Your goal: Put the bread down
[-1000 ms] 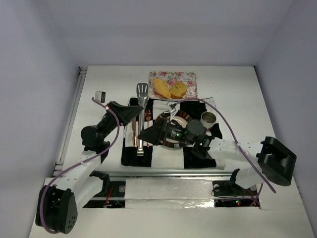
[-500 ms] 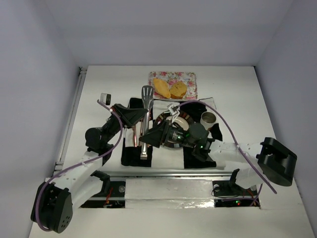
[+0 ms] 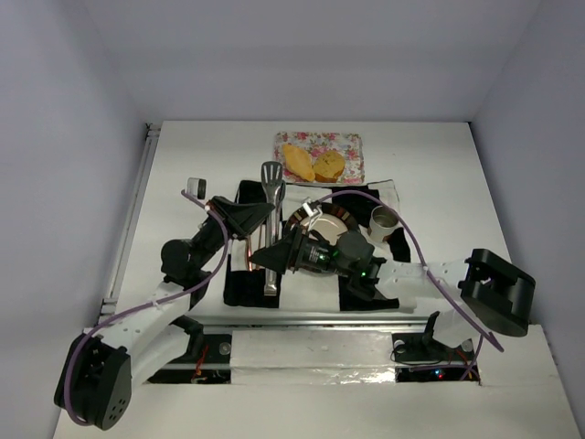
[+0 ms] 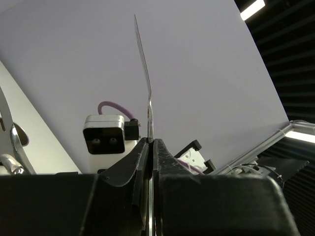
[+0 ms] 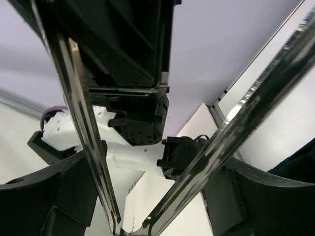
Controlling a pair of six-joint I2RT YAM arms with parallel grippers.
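At 9 o'clock in the overhead view, I have the left gripper point(image 3: 263, 212) clenched on the tongs point(image 3: 271, 176), whose slotted head points toward 12 o'clock. At its 5 o'clock, the right gripper point(image 3: 263, 258) straddles the handles. Its jaws stand wide around both arms, and I cannot tell whether they are pressing. The bread point(image 3: 313, 163), a pale wedge beside a browner chunk, lies on the floral tray point(image 3: 345, 142) at 12 o'clock, well apart from both grippers. The plate point(image 3: 320, 219) sits under the right arm, with the cup point(image 3: 385, 219) at its 3 o'clock.

Risks, as I judge them:
- If the right jaws squeeze off-centre, the tongs may twist in the left clamp or spring free.
- If the left releases before the right is firm, the tongs drop onto the cloth point(image 3: 239, 285).
- A wide swing of the right arm could clip the cup.

The left wrist view shows the tongs point(image 4: 142, 59) edge-on, pinched between the fingers point(image 4: 133, 162), a clamp the overhead only suggests. The right wrist view shows both tong arms point(image 5: 81, 108) running inside the fingers point(image 5: 69, 187). Only the overhead shows the bread.
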